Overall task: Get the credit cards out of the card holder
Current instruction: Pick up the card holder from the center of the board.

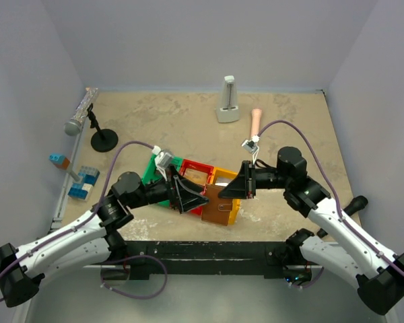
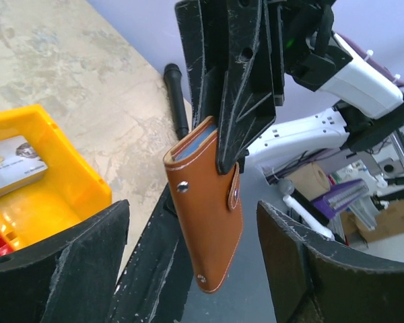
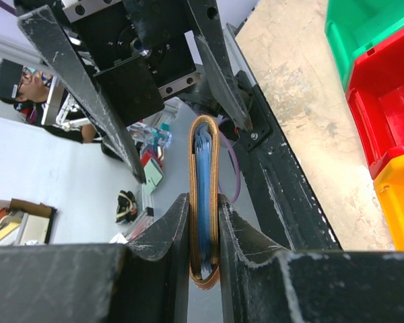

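Item: card holder point(image 2: 205, 215), brown leather. It is in the air over the near left corner of the yellow bin point(image 1: 233, 214), not resting on it. Held by: right gripper point(image 3: 203, 202), jaws closed flat on the two leather faces at one end. Left gripper point(image 2: 192, 225): spread wide and holding nothing. It faces the holder from the side away from the yellow bin, with its fingers either side of the holder and clear of it. Long axis: runs front to back, across the line between my two grippers. I judge the left arm is the one placed to pull. Left wrist view only: outer face, tab lying across onto it, pale lining at the top edge, and one small white box lying in the yellow bin. Right wrist view only: holder edge-on, with blue credit cards point(image 3: 202, 175) stacked between the leaves. Top view: both grippers meet at the holder, but the cards are not visible.
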